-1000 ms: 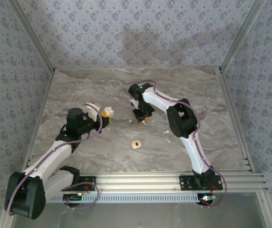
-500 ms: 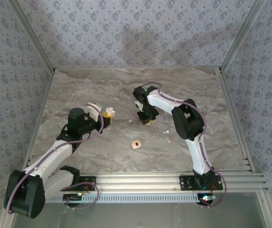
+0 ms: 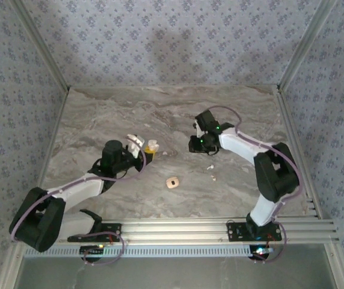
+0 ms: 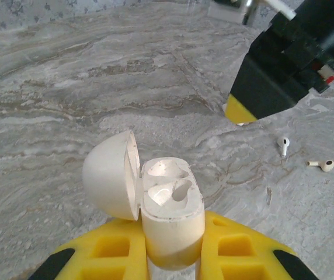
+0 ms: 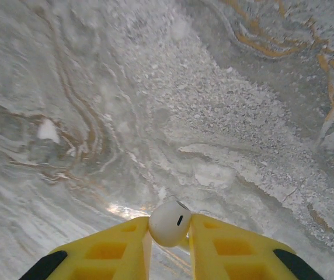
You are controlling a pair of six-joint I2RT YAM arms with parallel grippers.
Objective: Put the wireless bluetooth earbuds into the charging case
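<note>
Yellow-padded left gripper (image 4: 173,240) clamps the cream-white rounded plastic charging case (image 4: 171,204), its lid hinged open toward nine o'clock. The right gripper (image 5: 170,231) pinches one tiny white plastic earbud (image 5: 169,221) above the grey marbled tabletop (image 5: 225,87).

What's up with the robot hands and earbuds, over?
Left gripper shut on open charging case. Right gripper shut on earbud, short of case. Two earbuds loose on table.
</note>
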